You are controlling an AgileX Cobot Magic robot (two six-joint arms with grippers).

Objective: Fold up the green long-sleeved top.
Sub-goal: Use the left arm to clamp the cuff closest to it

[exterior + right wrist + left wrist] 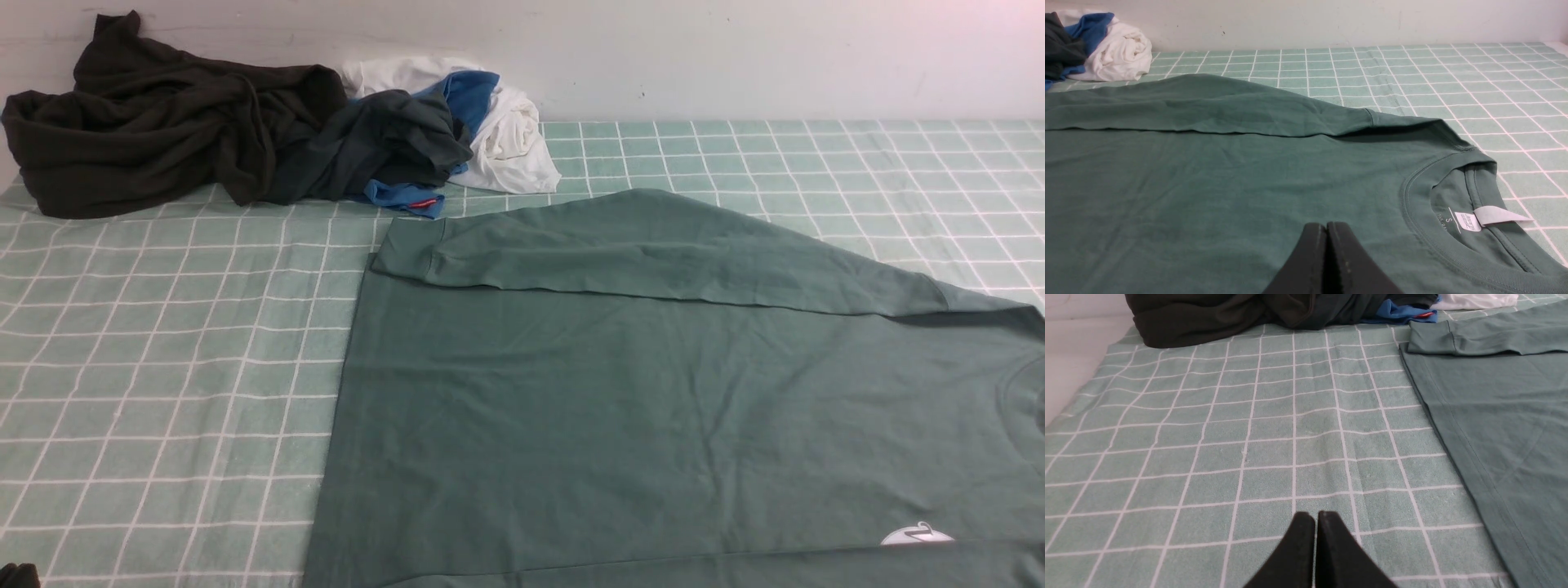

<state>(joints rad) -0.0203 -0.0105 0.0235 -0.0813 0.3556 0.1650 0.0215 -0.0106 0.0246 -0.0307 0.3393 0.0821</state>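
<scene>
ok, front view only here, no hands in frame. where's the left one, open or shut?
Observer: Left hand is shut and empty, over the bare checked cloth beside the green top, not on it.
Operator: and the right?
Observer: Right hand is shut too, holding nothing, over the top's body just short of the collar.
Operator: collar's cropped for me. flat?
Observer: Yes, it lies flat. A white label sticks out inside the neck, with an S printed beside it.
</scene>
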